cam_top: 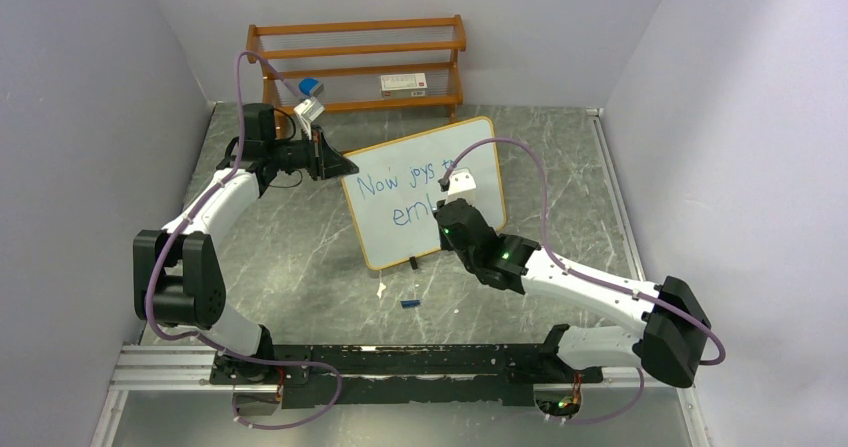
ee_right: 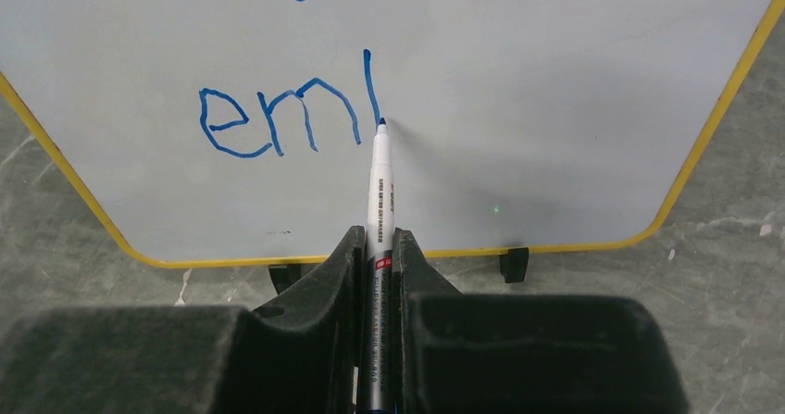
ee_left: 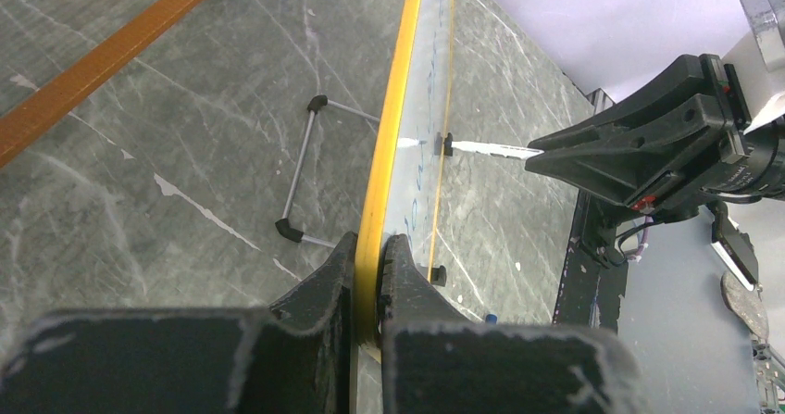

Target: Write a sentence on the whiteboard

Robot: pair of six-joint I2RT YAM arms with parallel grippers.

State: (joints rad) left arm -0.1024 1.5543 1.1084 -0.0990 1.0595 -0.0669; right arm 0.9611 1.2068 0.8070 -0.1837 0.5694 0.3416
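Blue sentence (ee_right: 278, 122) reads "Now joys to eml"; our right claw (ee_right: 375, 243) grips the marker (ee_right: 380, 182) against the whiteboard (ee_right: 555, 90), our left claw (ee_left: 370, 247) clamps its edge.

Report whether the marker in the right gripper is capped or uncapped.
Uncapped: the marker shows a bare blue tip at the whiteboard, right beside the last written stroke.

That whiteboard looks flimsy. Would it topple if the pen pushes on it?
Probably, if the marker pressed it unsupported: the whiteboard stands on small black feet and a thin wire prop. That may be why the left claw pinches its edge. It looks thin and stiff, so likely light and easy to slide on the smooth tabletop.
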